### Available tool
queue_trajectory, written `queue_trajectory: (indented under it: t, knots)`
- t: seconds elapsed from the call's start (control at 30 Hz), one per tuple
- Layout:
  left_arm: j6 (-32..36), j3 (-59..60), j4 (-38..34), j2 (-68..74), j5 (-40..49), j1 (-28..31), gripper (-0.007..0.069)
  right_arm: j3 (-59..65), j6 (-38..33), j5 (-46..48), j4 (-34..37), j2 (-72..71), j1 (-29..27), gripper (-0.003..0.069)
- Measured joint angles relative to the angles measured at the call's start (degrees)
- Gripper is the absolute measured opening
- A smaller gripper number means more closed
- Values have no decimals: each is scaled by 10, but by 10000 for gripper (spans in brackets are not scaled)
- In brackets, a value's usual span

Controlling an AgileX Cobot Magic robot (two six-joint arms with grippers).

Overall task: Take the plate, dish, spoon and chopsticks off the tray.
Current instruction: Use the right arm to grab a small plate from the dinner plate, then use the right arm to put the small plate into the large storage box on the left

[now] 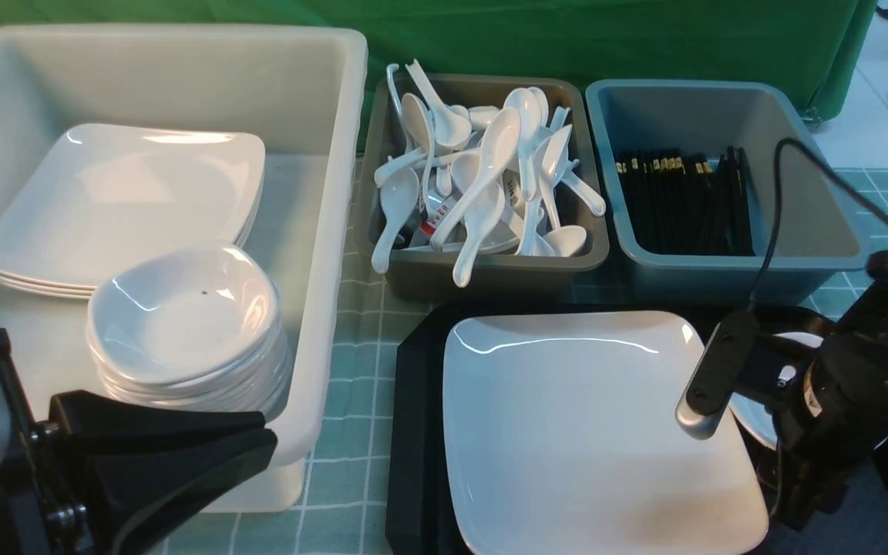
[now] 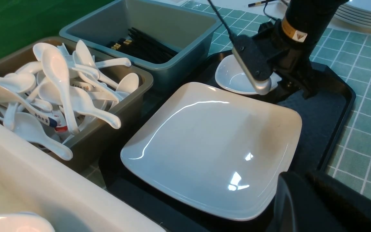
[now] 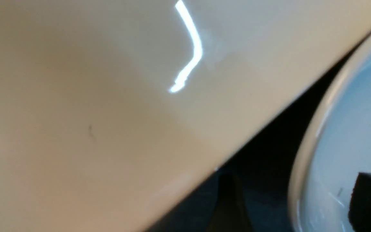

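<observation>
The big white plate (image 1: pixel 583 432) (image 2: pixel 211 145) (image 3: pixel 108 112) lies on the black tray (image 1: pixel 413 432) (image 2: pixel 333 106). At the tray's far right corner sits the small dish (image 1: pixel 752 416) (image 2: pixel 233 75) (image 3: pixel 349 129). My right gripper (image 2: pixel 293 91) (image 3: pixel 298 190) is down at the dish and open. One of its fingers (image 3: pixel 370 199) is inside the bowl and the other rests on the tray floor outside the rim. My left gripper (image 1: pixel 267 439) (image 2: pixel 283 178) is shut and empty, near the white tub's front. No spoon or chopsticks show on the tray.
The white tub (image 1: pixel 328 231) at the left holds stacked plates (image 1: pixel 120 200) and stacked dishes (image 1: pixel 182 316). Behind the tray stand a brown bin (image 1: pixel 490 270) of spoons and a grey-blue bin (image 1: pixel 798 231) of chopsticks (image 1: pixel 683 200). More plates (image 2: pixel 362 16) are stacked beyond the tray.
</observation>
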Motion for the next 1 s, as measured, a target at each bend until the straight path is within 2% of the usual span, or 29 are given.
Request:
queue_trajectory:
  t: [0.13, 0.27, 0.4, 0.47, 0.6, 0.73, 0.8, 0.87, 0.9, 1.0]
  knots:
    - [1, 0, 0, 0, 0, 0, 13, -1, 4, -26, -6, 26, -14, 500]
    - [2, 0, 1, 0, 0, 0, 13, -1, 14, -37, -7, 28, -19, 459]
    - [2, 0, 1, 0, 0, 0, 13, -1, 20, -43, -7, 31, -19, 325]
    - [3, 0, 2, 0, 1, 0, 13, -1, 21, -41, -10, 33, -19, 227]
    - [3, 0, 2, 0, 7, 0, 13, -7, 34, -28, -16, 17, -13, 179]
    - [3, 0, 3, 0, 9, 0, 13, -38, 59, 54, 8, -35, 10, 67]
    - [3, 0, 5, 0, 8, 0, 13, -56, 69, 105, 17, -56, 24, 61]
    - [3, 0, 12, 0, 7, 0, 13, -103, 99, 194, 30, -113, 61, 60]
    - [3, 0, 13, 0, 7, 0, 13, -107, 105, 203, 30, -117, 64, 60]
    - [-12, 0, 18, -4, 7, 0, 13, -180, 146, 251, 33, -175, 135, 60]
